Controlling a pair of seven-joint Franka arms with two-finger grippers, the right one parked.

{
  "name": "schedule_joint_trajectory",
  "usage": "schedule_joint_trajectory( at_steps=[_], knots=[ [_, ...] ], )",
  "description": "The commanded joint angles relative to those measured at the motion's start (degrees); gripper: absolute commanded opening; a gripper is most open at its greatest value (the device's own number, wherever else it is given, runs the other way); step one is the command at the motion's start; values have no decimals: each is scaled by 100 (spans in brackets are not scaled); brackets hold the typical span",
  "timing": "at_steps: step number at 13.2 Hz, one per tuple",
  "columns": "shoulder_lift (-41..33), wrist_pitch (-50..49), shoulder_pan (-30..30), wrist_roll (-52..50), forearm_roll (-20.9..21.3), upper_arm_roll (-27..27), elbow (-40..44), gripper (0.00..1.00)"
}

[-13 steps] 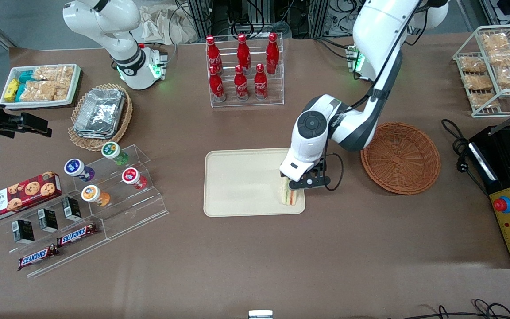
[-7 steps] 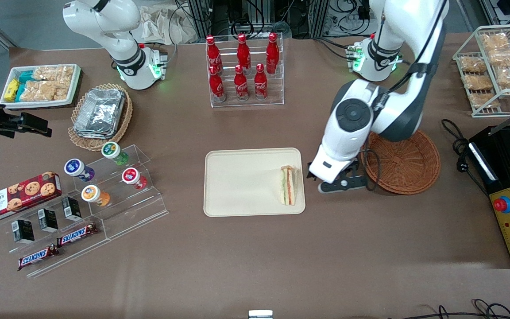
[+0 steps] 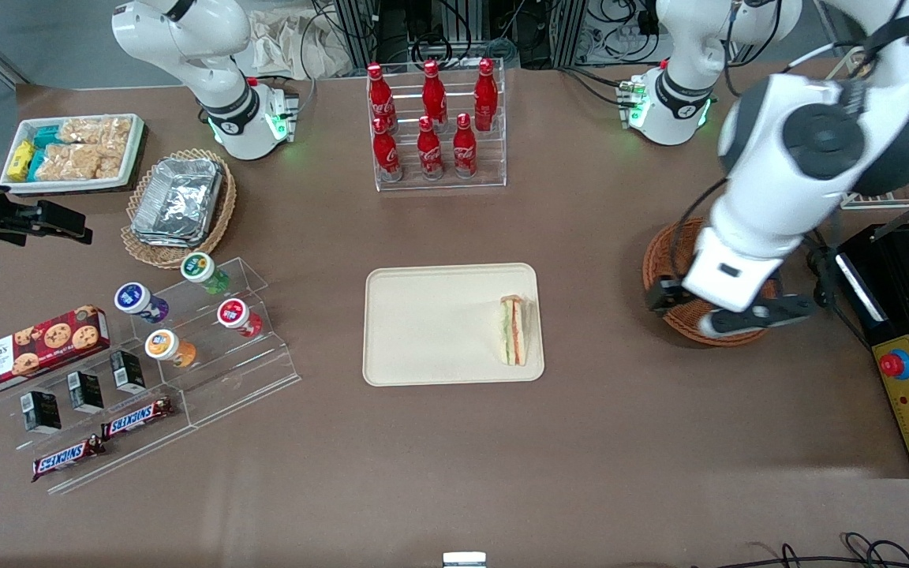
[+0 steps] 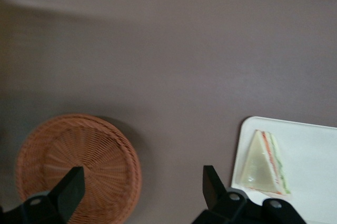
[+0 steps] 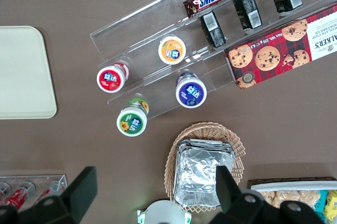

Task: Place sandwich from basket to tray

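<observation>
On the brown table [image 3: 454,457] — sandwich [image 3: 514,330] on tray [image 3: 423,323] — gripper [image 4: 142,192] above basket [image 4: 79,166].

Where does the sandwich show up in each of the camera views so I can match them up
Front view: the sandwich lies on the tray, at the tray's end toward the basket.
Left wrist view: the sandwich lies on the tray, apart from the basket; the gripper hangs open above the table with nothing in it.
Right wrist view: not in it; only a bare end of the tray shows.
Shared landmark: the tray.

White arm [image 3: 786,189], black fingers [image 4: 68,190]
</observation>
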Motion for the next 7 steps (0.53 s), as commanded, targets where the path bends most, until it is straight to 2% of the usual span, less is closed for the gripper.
schedule_joint_trajectory(
  at_steps=[1,4,7],
  knots=[
    [-360,-409,566,675,-74,-63,154,99],
    [-572,-1077,621,1018,-20,217,444,99],
    [-581,-1324,1165,2133,-134,200,699,98]
  ],
)
